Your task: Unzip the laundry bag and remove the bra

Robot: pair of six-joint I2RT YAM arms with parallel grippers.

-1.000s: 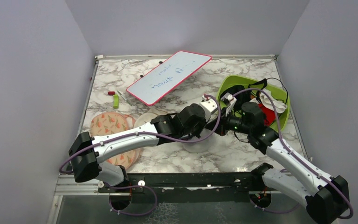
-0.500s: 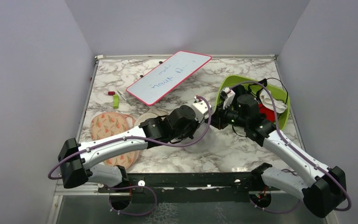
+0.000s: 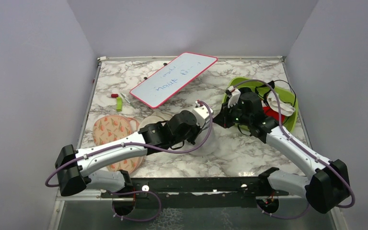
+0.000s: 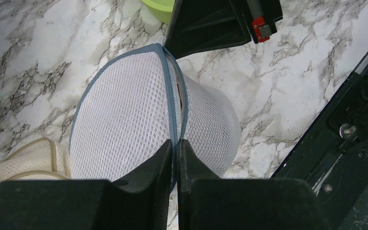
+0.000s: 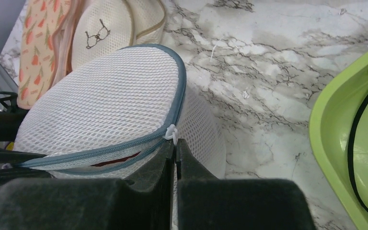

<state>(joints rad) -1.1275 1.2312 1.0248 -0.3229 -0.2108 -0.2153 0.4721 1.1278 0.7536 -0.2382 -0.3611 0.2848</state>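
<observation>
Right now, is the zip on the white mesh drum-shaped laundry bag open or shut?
Partly open: a gap in the blue-grey zip shows dark red fabric inside.

white-shelled arms (image 3: pixel 115 151), black joints (image 3: pixel 188 125), purple cables (image 3: pixel 212 123) looping along each.

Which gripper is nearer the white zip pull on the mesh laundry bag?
Right. The right gripper pinches the zip pull; the left gripper clamps the laundry bag seam on the opposite side.
</observation>
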